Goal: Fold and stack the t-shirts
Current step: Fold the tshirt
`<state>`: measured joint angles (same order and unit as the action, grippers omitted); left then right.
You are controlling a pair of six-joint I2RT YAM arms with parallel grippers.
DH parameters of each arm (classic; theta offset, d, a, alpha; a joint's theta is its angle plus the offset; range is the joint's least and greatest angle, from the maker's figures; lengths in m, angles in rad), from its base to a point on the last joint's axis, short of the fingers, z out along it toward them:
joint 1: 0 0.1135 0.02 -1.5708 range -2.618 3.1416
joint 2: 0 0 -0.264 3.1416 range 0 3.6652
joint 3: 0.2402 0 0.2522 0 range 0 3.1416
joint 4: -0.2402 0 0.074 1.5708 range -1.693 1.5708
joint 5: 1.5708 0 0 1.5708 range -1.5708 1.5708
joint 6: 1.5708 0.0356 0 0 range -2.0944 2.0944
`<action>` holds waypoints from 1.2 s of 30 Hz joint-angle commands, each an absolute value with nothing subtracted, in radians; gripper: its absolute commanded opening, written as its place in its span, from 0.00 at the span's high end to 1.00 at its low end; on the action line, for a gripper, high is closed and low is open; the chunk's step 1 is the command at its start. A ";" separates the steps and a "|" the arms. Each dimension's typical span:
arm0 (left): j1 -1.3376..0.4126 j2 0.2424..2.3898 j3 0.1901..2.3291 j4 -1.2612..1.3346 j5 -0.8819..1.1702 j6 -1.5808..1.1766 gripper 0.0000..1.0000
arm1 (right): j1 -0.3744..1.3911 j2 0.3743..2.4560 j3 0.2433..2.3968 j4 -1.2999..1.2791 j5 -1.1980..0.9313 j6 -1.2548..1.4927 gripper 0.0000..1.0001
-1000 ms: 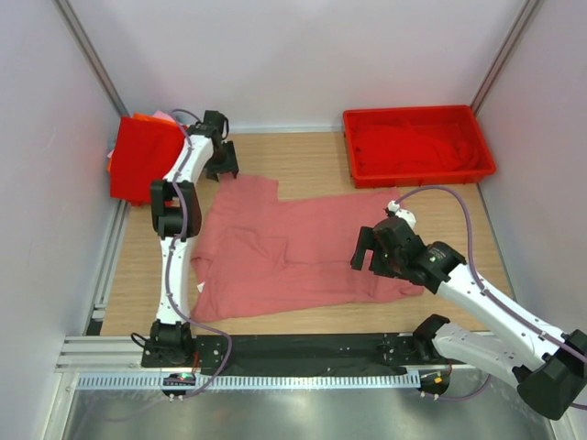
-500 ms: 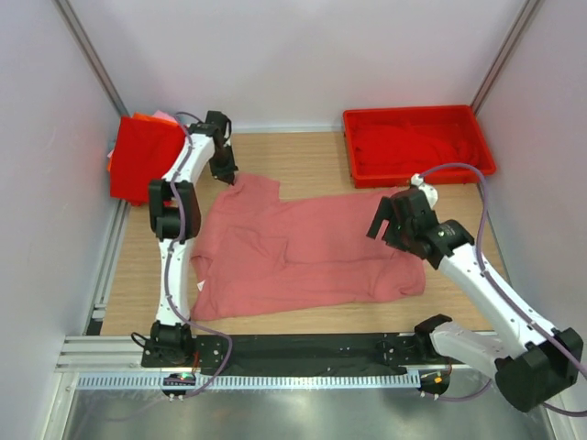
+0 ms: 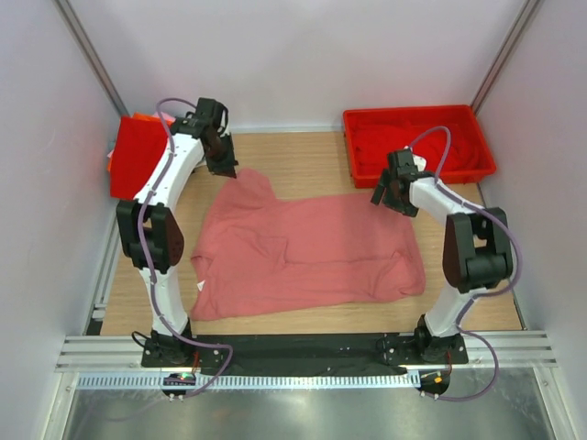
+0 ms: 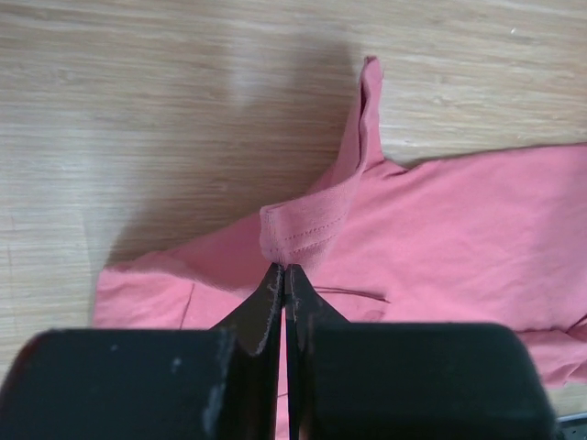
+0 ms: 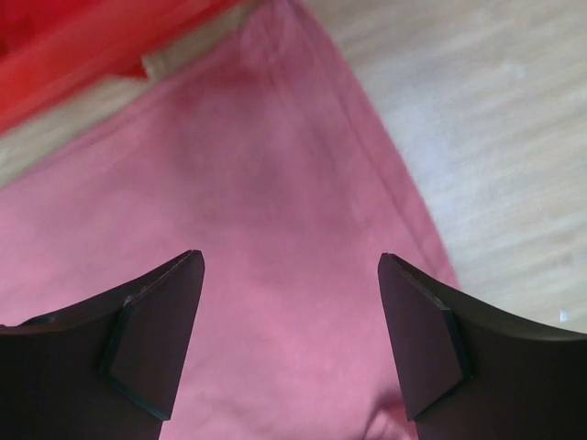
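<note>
White walls close in a pale wooden table (image 3: 312, 160), and here is the salmon-pink t-shirt (image 3: 312, 247) lying across its middle, mostly flat with a few creases. Its left sleeve is pulled up toward the far-left corner. That is the left gripper (image 3: 225, 168) at work: on the wrist view its fingertips (image 4: 275, 286) are pressed tight together, pinching the stitched hem of that sleeve, and the cloth rises off the wood in a small peak.

Across the table, the right gripper (image 3: 390, 197) hangs over the shirt's far-right corner, just beside the red tray (image 3: 486, 147). Its jaws are spread wide with nothing between them. The wrist view shows only pink fabric below, with the shirt's seamed edge running past onto bare wood. A heap of red cloth (image 3: 413, 147) sits in the tray. At the far left edge lies a folded red t-shirt (image 3: 138, 165), with a sliver of orange cloth (image 3: 142, 117) peeking out behind it.
</note>
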<state>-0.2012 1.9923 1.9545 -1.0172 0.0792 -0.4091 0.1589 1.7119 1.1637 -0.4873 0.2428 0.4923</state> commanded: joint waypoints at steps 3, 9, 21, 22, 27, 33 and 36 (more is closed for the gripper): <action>-0.199 1.967 1.899 -0.974 0.115 -0.410 1.00 | 0.118 1.838 1.292 -0.307 0.302 0.371 0.21; -0.199 1.960 1.890 -0.973 0.120 -0.405 1.00 | 0.095 1.994 1.400 -0.299 0.344 0.314 0.26; -0.190 1.965 1.887 -0.969 0.140 -0.408 1.00 | 0.043 2.086 1.430 -0.218 0.273 0.287 0.46; -0.190 1.965 1.887 -0.969 0.138 -0.408 1.00 | 0.040 2.086 1.430 -0.221 0.268 0.287 0.47; -0.189 1.971 1.887 -0.969 0.138 -0.408 1.00 | 0.035 2.098 1.437 -0.241 0.265 0.270 0.83; -0.193 1.944 1.879 -0.965 0.101 -0.390 1.00 | 0.037 2.042 1.425 -0.302 0.287 0.262 0.99; -0.199 1.922 1.899 -0.986 0.083 -0.379 1.00 | 0.037 1.974 1.408 -0.337 0.288 0.258 0.98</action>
<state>-0.1951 1.9919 1.8809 -0.9882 0.1036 -0.4065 0.0540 2.0495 1.4105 -0.3172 0.2428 0.2726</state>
